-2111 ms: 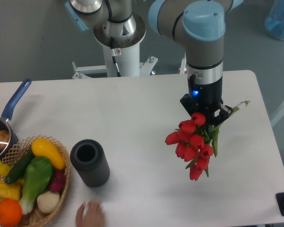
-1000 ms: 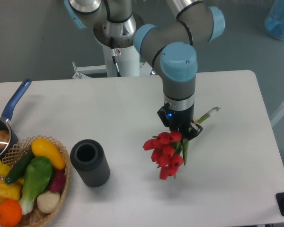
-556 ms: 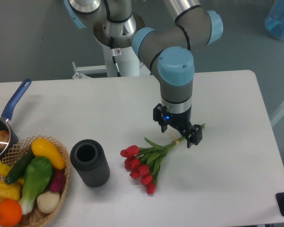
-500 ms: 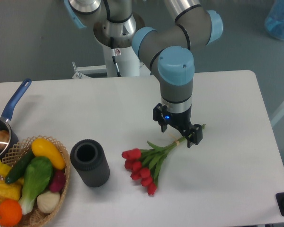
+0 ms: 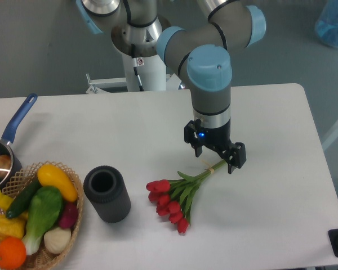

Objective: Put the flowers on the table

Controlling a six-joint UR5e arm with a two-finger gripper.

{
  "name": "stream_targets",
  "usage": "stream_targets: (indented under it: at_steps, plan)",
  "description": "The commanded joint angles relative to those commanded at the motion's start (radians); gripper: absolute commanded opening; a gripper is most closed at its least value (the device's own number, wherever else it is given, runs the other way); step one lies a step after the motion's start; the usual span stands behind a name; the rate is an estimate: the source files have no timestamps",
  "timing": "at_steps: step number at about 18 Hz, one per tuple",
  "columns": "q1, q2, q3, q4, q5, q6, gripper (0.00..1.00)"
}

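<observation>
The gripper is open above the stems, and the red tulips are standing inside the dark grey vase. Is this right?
Not quite. In the camera view the red tulips lie flat on the white table, to the right of the dark grey vase, not inside it. The gripper is indeed open above the stems.

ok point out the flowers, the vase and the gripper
flowers (image 5: 170,201), fixed camera, on the red tulip heads
vase (image 5: 107,194), fixed camera, on its ribbed side wall
gripper (image 5: 216,156), fixed camera, midway between the open fingertips

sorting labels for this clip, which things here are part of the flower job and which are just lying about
Part of the job:
flowers, lying flat
table
gripper, open above the stems

Just lying about:
dark vase
basket of toy vegetables
blue-handled pan
</observation>
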Motion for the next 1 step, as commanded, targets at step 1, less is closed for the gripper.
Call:
stream_targets:
  at_steps: [1]
  plan:
    - [-0.002, 0.0, -0.002, -0.002, 0.0, 0.0, 1.0]
